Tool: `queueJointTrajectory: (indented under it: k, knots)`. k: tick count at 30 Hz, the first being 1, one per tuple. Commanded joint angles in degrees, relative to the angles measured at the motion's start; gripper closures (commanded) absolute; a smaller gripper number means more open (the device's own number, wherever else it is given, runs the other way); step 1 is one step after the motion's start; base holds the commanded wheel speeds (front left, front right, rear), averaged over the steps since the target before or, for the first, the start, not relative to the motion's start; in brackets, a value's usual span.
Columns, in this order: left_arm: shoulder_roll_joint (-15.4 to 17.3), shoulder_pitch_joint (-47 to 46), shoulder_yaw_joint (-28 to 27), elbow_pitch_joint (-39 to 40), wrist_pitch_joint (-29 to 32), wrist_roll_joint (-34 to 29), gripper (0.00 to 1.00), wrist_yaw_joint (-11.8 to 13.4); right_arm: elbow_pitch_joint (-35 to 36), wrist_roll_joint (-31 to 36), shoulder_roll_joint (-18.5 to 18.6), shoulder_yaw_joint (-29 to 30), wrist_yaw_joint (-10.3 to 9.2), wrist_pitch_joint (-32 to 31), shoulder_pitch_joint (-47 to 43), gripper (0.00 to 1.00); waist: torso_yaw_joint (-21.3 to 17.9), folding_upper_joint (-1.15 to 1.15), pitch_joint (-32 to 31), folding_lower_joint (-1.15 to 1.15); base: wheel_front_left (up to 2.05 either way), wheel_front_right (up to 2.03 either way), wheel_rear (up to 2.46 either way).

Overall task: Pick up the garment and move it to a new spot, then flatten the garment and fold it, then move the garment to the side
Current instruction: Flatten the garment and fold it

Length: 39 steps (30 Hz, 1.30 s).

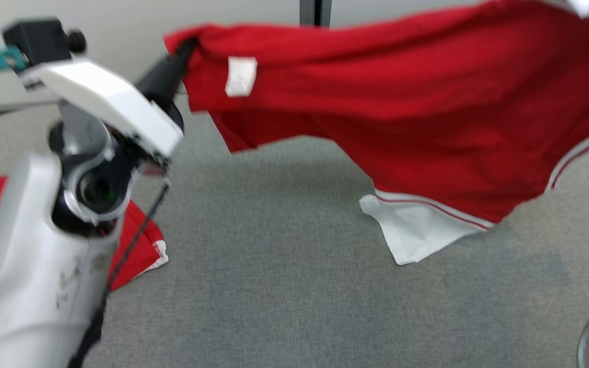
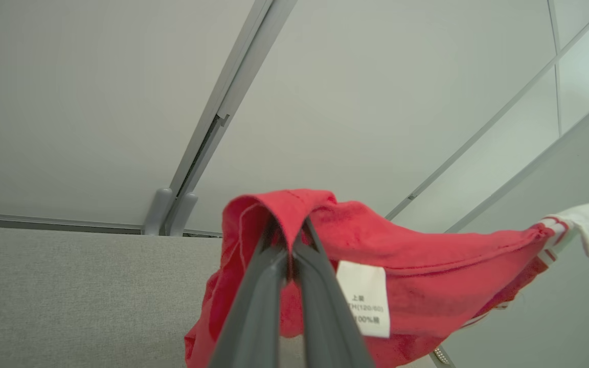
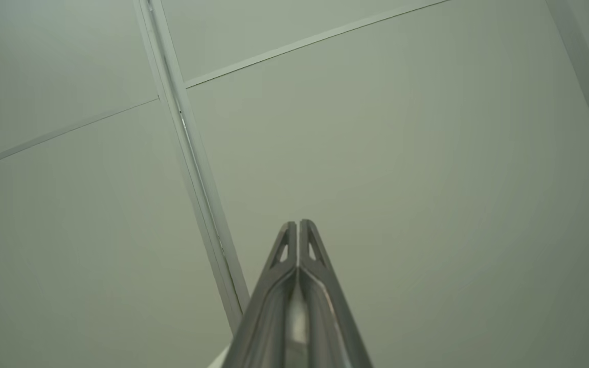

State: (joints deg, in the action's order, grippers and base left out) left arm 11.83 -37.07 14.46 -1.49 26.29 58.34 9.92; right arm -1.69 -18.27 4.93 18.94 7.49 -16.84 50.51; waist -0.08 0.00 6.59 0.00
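Well, the red shirt (image 1: 376,102) is hanging in the air over the grey table (image 1: 274,306), stretching across from left to right, with one white sleeve end (image 1: 417,235) drooping down toward the table top. The left gripper (image 2: 290,240) is pinching a folded bit of the red edge tight, right by the white tag (image 2: 363,299). The right gripper (image 3: 299,225) is squeezing all the way shut too, but I cannot tell if it is holding any cloth. I am thinking this shirt is light, soft and floppy, so it is going to sag and bunch. Grabbing two corners should help it lie flat.
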Motion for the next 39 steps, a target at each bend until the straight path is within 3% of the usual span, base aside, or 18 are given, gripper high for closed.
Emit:
queueJointTrajectory:
  k: [1,7,8,9,13,17,19,25,34,39]
  knots:
    - [0.72,-3.82,-0.41,-2.32,-0.35,-0.82,1.0,-0.57,-2.77,0.75,1.07,-1.77,0.0,1.81,3.53,1.0,-0.71,0.0,4.79,0.0,0.0,0.0,0.0]
    - [-0.24,-13.29,-1.62,-11.98,-7.69,-4.3,1.0,-3.43,-12.2,2.41,4.45,-6.85,0.0,10.6,12.92,1.0,-1.51,0.0,9.18,0.0,0.0,0.0,0.0]
    - [-0.91,-16.9,-2.5,-16.39,-13.64,-6.18,1.0,-5.11,-16.01,2.98,5.77,-7.78,-0.01,15.96,16.29,1.0,-1.76,0.0,10.12,0.0,0.0,0.0,0.0]
    - [-0.91,-16.9,-2.5,-16.39,-13.64,-6.18,1.0,-5.11,-16.01,2.98,5.77,-7.78,-0.01,15.96,16.29,1.0,-1.76,0.0,10.12,0.0,0.0,0.0,0.0]
    - [-2.43,-22.61,-3.23,-24.63,-25.24,-9.42,1.0,-9.4,-22.69,3.01,6.97,-10.61,-0.01,26.02,20.62,1.0,-2.05,0.0,11.33,0.0,0.0,0.0,0.0]
    - [-4.28,-25.41,-0.99,-31.39,-30.99,-11.29,1.0,-13.81,-27.52,1.42,6.72,-14.08,-0.01,30.77,20.33,1.0,-1.94,0.0,12.27,0.0,0.0,0.0,0.0]
    - [-4.96,-25.23,1.39,-35.06,-33.6,-12.56,1.0,-15.7,-30.09,-1.39,6.17,-16.27,-0.01,31.63,16.99,1.0,-1.62,0.0,12.86,0.0,0.0,0.0,0.0]
    - [-5.83,-17.91,8.22,-39.89,-37.01,-14.45,1.0,-17.32,-32.47,-7.35,6.53,-21.14,-0.01,32.09,4.48,1.0,-0.19,0.0,12.36,0.0,0.0,0.0,0.0]
    - [-3.81,-0.7,20.93,-45.19,-38.87,-17.51,1.0,-17.36,-32.74,-17.31,6.53,-21.65,-0.01,32.11,-17.12,1.0,2.09,0.0,7.45,0.0,0.0,0.0,0.0]
    - [-3.29,4.75,24.96,-46.69,-38.26,-15.64,1.0,-17.36,-32.89,-19.59,7.89,-21.1,0.0,30.18,-24.93,1.0,2.5,0.0,4.32,0.0,0.0,0.0,0.0]
